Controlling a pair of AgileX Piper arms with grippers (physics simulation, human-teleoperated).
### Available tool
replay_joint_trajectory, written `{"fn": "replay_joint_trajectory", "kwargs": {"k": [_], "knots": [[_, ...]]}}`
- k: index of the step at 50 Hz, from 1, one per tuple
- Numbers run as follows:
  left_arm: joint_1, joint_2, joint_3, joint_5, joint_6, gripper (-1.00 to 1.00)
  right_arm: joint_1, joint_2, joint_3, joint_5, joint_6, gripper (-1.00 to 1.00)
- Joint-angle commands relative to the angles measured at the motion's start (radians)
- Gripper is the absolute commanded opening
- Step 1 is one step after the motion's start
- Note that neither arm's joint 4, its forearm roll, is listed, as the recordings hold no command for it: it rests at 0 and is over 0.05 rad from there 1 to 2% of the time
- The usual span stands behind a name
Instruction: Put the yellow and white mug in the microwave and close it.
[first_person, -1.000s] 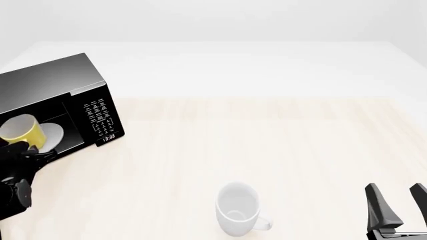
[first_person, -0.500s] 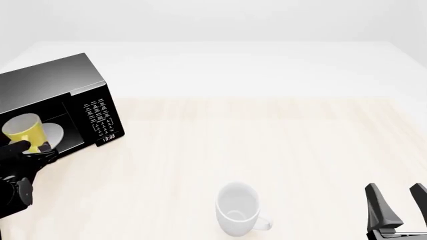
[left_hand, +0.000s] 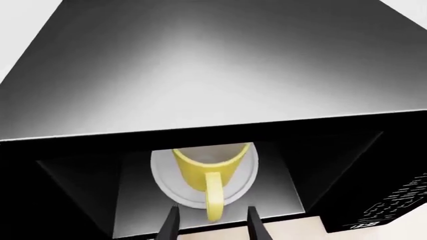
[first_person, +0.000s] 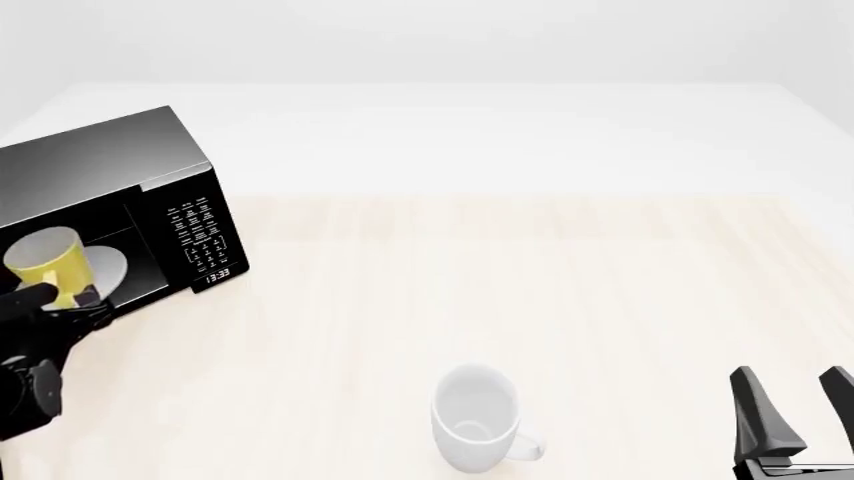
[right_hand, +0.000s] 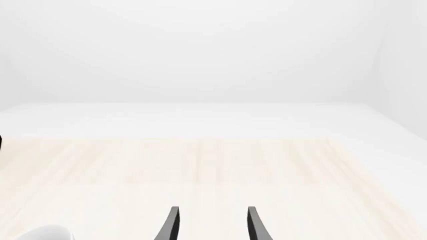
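The yellow and white mug (left_hand: 208, 171) stands upright inside the microwave (first_person: 114, 190), on the round white plate (left_hand: 168, 187) that lies on the cavity floor. Its outside wall is a plain bright yellow, the inside is white, and its yellow loop handle (left_hand: 213, 196) points out of the microwave's opening, toward the left gripper (left_hand: 209, 227). In the front view the mug (first_person: 47, 258) shows as a yellow cylinder with a pale rim just inside the microwave's dark opening, with the plate (first_person: 107, 268) showing beside it.

The microwave is a large black box with a greyish sheen on its top, sitting at the far left of the pale wooden surface (first_person: 534, 290). Its keypad panel (first_person: 198, 232) with white markings and a small digital clock (first_person: 218, 273) faces the arms. The cavity is open; the door itself cannot be made out in these views.

The left gripper's jaws stand apart at the microwave's mouth, one finger on each side of the mug's handle tip, touching nothing as far as the left wrist view shows. In the front view the left gripper (first_person: 54, 300) is a dark shape just in front of the microwave's opening.

The right gripper (first_person: 795, 410) sits well away from the microwave, low over the surface, its jaws spread and empty. An all-white mug (first_person: 477, 417) stands upright on the surface between the microwave and the right gripper, nearer the latter.
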Motion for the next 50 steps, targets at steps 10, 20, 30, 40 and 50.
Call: {"fn": "replay_joint_trajectory", "kwargs": {"k": [10,20,30,40,50], "knots": [[-0.016,-0.104,0.075,0.027,0.001,1.00,0.000,0.000,0.000,0.000,0.000,1.00],[-0.034,-0.157,0.084,0.091,-0.003,1.00,0.000,0.000,0.000,0.000,0.000,1.00],[-0.037,-0.229,0.109,0.140,0.002,1.00,0.000,0.000,0.000,0.000,0.000,1.00],[-0.039,-0.296,0.131,0.190,0.005,1.00,0.000,0.000,0.000,0.000,0.000,1.00],[-0.047,-0.372,0.152,0.268,0.018,1.00,0.000,0.000,0.000,0.000,0.000,1.00]]}}
